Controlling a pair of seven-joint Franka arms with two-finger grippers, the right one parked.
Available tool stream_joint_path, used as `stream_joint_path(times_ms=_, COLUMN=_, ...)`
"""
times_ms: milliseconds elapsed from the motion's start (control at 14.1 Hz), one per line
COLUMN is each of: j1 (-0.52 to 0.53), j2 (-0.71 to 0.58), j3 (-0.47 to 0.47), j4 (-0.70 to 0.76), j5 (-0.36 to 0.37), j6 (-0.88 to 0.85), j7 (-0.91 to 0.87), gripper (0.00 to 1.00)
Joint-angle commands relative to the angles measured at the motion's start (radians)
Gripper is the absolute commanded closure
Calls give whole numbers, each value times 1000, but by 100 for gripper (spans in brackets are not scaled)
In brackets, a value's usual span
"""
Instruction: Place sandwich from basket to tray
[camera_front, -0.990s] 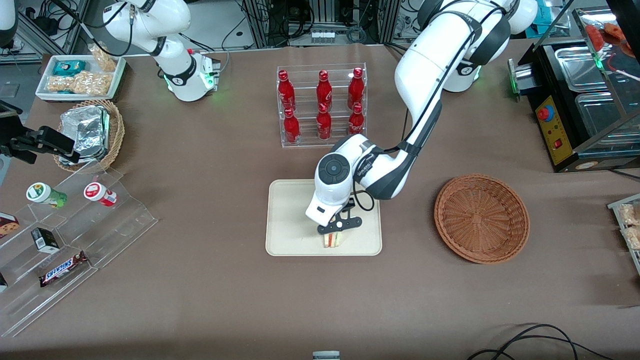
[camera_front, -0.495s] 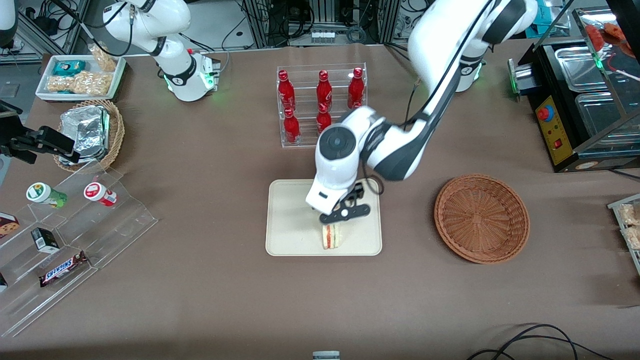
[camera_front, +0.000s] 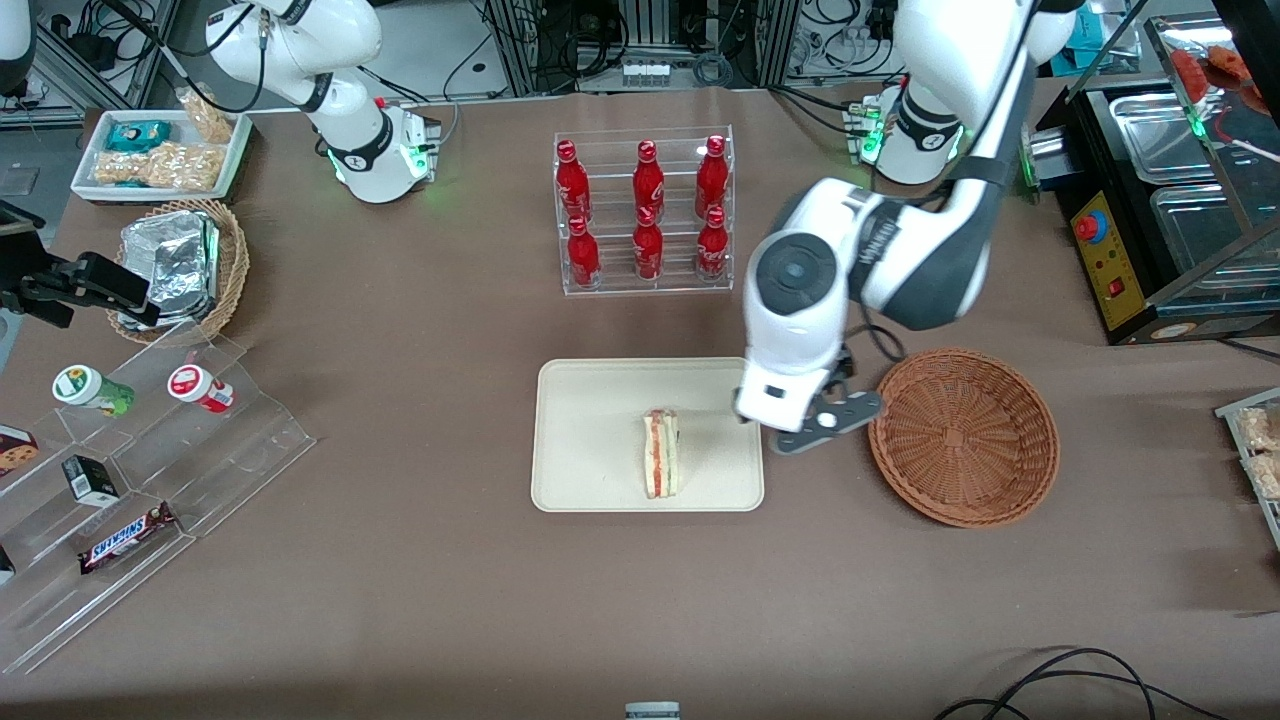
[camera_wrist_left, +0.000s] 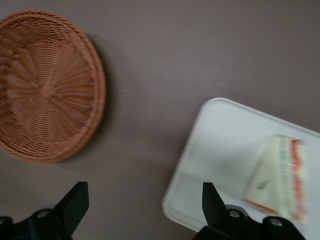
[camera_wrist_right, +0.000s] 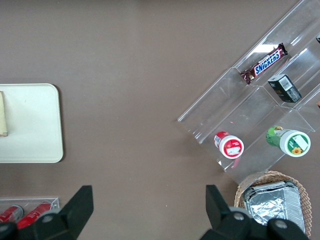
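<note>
In the front view, the gripper (camera_front: 815, 425) is being held above the strip of bare table (camera_front: 420, 600) between the tray (camera_front: 590, 440) and the basket (camera_front: 963, 436), over the tray's edge on the working arm's side. Half a second ago it was being held right over the sandwich (camera_front: 661, 453); now it is well clear of it, and the sandwich is being left lying on the tray, near the rim closest to the camera. The basket is being shown with nothing in it.

In the left wrist view, the fingers (camera_wrist_left: 74, 205) are being held wide apart with nothing between them, the basket (camera_wrist_left: 47, 95) and the tray (camera_wrist_left: 225, 150) with the sandwich (camera_wrist_left: 280, 177) beneath.

In the right wrist view, a corner of the tray (camera_wrist_right: 30, 125) is being caught.
</note>
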Motion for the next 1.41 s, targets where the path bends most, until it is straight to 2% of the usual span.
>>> stream_joint_path(times_ms=0, j1=-8, j2=-137, j3=100, j4=-185, j5=-46, j6=35, j7=183, gripper=0)
stream_joint_path(times_ms=212, j1=-10, j2=-216, j3=220, j4=-219, j5=-98, j6=-40, j7=423, gripper=0)
stream_joint_path(times_ms=424, j1=-10, j2=-309, j3=303, j4=-206, j5=-101, j6=-178, j7=599, gripper=0)
stream_joint_path(times_ms=566, j1=-10, j2=-392, j3=317, j4=-203, j5=-87, j6=-238, j7=646, gripper=0)
stream_joint_path(times_ms=707, j1=8, j2=-409, j3=316, j4=-173, j5=-84, j6=-273, j7=646, gripper=0)
stream_joint_path(times_ms=778, j1=82, j2=-405, j3=293, j4=-167, j5=-87, j6=-273, j7=646, gripper=0)
stream_joint_path(times_ms=919, j1=201, j2=-398, j3=166, j4=-163, j5=-86, j6=-270, j7=646, gripper=0)
stream_joint_path(times_ms=1061, j1=353, j2=-400, j3=0, j4=-163, j5=-84, j6=-269, j7=647, gripper=0)
stream_joint_path(times_ms=1343, j1=571, j2=-411, j3=-190, j4=-159, j5=-86, j6=-267, j7=690, gripper=0)
